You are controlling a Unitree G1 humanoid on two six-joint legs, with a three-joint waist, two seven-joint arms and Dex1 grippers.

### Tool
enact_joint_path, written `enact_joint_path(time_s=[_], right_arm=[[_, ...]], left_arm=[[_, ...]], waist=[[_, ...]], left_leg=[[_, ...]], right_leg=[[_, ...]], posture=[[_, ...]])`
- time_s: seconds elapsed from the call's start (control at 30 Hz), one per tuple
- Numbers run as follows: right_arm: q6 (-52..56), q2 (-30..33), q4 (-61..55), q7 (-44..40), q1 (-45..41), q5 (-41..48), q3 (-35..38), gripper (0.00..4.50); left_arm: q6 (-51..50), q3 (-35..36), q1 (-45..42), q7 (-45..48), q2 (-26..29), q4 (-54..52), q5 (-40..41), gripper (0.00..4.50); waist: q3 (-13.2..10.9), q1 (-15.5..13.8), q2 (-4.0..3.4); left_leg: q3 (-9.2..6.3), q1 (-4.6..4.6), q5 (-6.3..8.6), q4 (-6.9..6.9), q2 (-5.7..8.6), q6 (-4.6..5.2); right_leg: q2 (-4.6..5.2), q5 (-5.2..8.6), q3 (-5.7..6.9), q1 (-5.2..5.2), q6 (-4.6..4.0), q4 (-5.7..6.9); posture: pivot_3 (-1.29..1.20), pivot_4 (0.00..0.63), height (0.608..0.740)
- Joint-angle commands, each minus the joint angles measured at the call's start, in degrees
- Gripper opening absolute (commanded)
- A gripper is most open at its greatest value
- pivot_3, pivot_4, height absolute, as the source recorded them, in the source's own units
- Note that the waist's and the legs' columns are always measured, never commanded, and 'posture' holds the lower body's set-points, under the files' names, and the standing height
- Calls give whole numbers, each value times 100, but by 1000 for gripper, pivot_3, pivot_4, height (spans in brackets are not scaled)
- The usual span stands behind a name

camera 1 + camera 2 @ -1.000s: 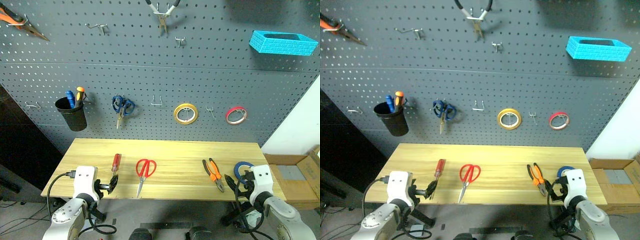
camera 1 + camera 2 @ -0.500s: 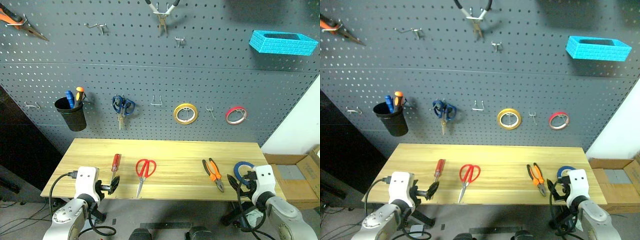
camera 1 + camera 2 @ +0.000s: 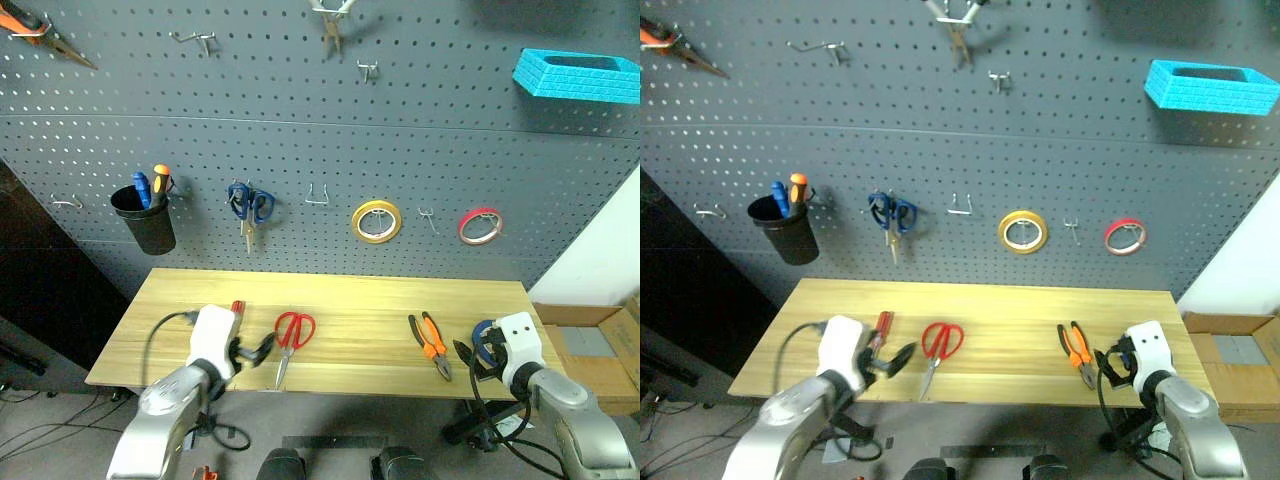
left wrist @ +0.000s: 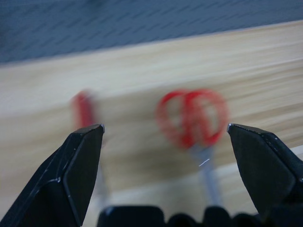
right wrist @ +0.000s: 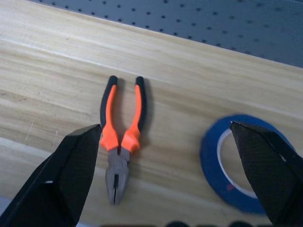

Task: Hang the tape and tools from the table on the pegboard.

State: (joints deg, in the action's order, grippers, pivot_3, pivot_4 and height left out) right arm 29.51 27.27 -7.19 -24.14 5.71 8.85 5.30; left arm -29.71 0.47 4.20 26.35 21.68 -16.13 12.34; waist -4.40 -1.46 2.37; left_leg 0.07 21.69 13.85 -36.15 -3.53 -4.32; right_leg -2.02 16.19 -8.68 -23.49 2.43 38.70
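The left gripper [image 3: 262,350] is spread wide and holds nothing; it hangs over the near edge of the light wooden table [image 3: 350,300], between the small red-handled screwdriver [image 3: 881,329] and the red-handled scissors with silver blades [image 3: 289,338]. The right gripper [image 5: 173,189] is spread wide too, and empty, above the orange-and-black-handled pliers [image 5: 120,135] and the thin blue ring of tape [image 5: 239,163], which lie flat side by side. It looks like both are getting ready to pick something up. To do it well, each claw should come straight down over one thing only, with a finger on each side. The scissors have smooth round loops and thin shiny blades, so the loops are likely the best part to pinch. The pliers' handles look soft and grippy. The tape is flat and thin, so it may be hard to lift. Behind the table stands the big dark grey pegboard [image 3: 420,150], full of little holes, with bare metal hooks [image 3: 318,196] to hang things on.
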Motion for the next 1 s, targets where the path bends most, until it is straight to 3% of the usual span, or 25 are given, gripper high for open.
enact_joint_path(time_s=[0.03,0.3,0.63,0.83,1.0], right_arm=[[-144,274,430,-323,-407,-33,9,4500],[367,316,1838,-634,-1522,136,98,4500],[807,141,3036,-363,-2521,127,148,4500],[899,111,3448,-333,-2653,141,107,4500],[849,86,3586,-415,-2610,38,-79,4500]], left_arm=[[175,-878,-736,600,102,-76,-172,4480],[1197,-2538,-2447,1807,-285,1270,-703,4480],[2044,-2842,-3304,2145,-1097,2742,-996,4480],[2018,-2844,-3094,2305,-1035,2576,-1031,4480],[1960,-2833,-2929,2416,-878,2351,-1039,4480]], waist=[[-69,15,-2],[-385,97,-35],[-799,213,-61],[-978,320,-65],[-1035,330,-17]], left_leg=[[0,1,0,0,-1,0],[-1,9,24,1,0,38],[-11,31,39,-24,3,64],[-24,66,61,-84,5,98],[-30,64,61,-88,5,98]], right_leg=[[-1,-1,-1,4,2,1],[-6,-11,-8,13,14,-8],[-5,-10,-6,12,21,-8],[0,-13,1,12,39,-2],[2,-14,5,14,43,1]], posture=[[119,129,740],[76,210,740],[35,279,740],[31,310,740],[41,318,740]])
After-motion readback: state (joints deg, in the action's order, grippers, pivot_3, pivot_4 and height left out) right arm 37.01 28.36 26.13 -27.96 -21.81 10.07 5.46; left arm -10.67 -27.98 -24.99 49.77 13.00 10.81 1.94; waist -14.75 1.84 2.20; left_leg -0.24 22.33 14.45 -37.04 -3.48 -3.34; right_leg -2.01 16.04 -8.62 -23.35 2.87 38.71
